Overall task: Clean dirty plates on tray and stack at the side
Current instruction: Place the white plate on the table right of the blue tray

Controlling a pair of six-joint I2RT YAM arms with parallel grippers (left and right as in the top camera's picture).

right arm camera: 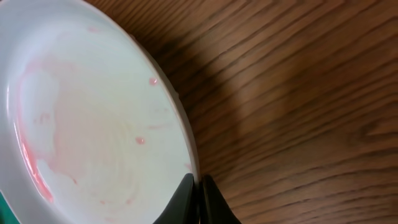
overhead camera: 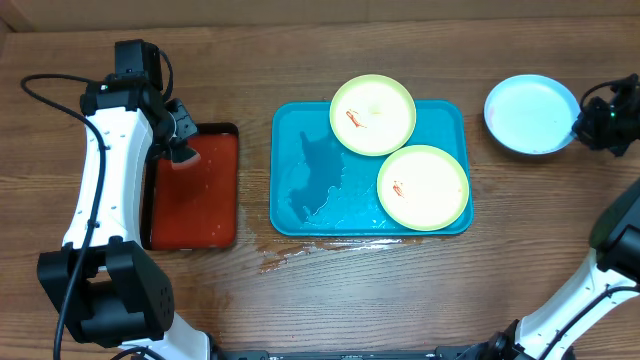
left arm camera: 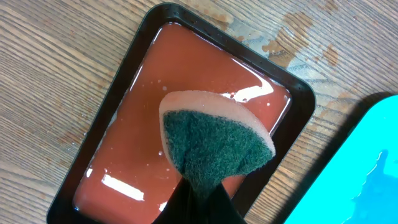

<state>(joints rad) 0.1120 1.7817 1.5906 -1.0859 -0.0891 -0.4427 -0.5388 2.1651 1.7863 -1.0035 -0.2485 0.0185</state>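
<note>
Wooden surface (overhead camera: 300, 300) showing wet patch by turquoise tray (overhead camera: 300, 150). Left fingers (left arm camera: 193, 208) clamping sponge (left arm camera: 214, 140) over red tray (left arm camera: 298, 93). Right fingers (right arm camera: 180, 202) pinching rim of blue-white plate (right arm camera: 93, 124), which is sitting off tray at right. Two yellow-green plates (overhead camera: 372, 115) lying on turquoise tray. Next move probably calling for sponge brought to smeared plate.

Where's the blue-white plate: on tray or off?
Off. The blue-white plate is over bare wood right of the tray, rim in the shut right gripper. Lifted? Cannot tell.

2 smeared yellow-green plates (overhead camera: 372, 114) on turquoise tray (overhead camera: 300, 150); pale-blue plate (overhead camera: 530, 112) off-tray, right.
</note>
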